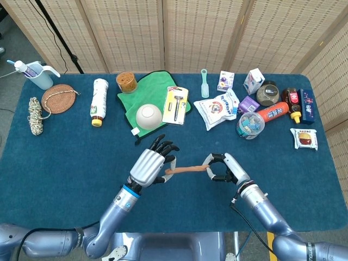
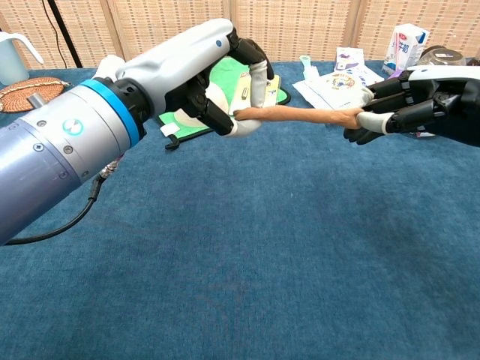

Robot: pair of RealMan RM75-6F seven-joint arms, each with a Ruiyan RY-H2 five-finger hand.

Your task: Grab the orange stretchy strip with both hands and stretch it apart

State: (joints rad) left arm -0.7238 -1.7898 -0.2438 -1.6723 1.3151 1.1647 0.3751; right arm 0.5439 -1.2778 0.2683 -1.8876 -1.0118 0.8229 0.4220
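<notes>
The orange stretchy strip (image 1: 186, 170) (image 2: 298, 115) hangs taut above the blue table, running between my two hands. My left hand (image 1: 151, 165) (image 2: 221, 82) pinches its left end between thumb and fingers. My right hand (image 1: 223, 168) (image 2: 405, 103) grips the right end, fingers curled around it. Both hands are held off the table near its front centre. The strip's ends are held at the fingertips.
Behind the hands lie a green cloth (image 1: 142, 97) with a white bowl (image 1: 149, 116) and a razor pack (image 1: 176, 105). A snack bag (image 1: 218, 110), jars and cartons crowd the back right. A white bottle (image 1: 98, 101), coaster and rope sit at the left.
</notes>
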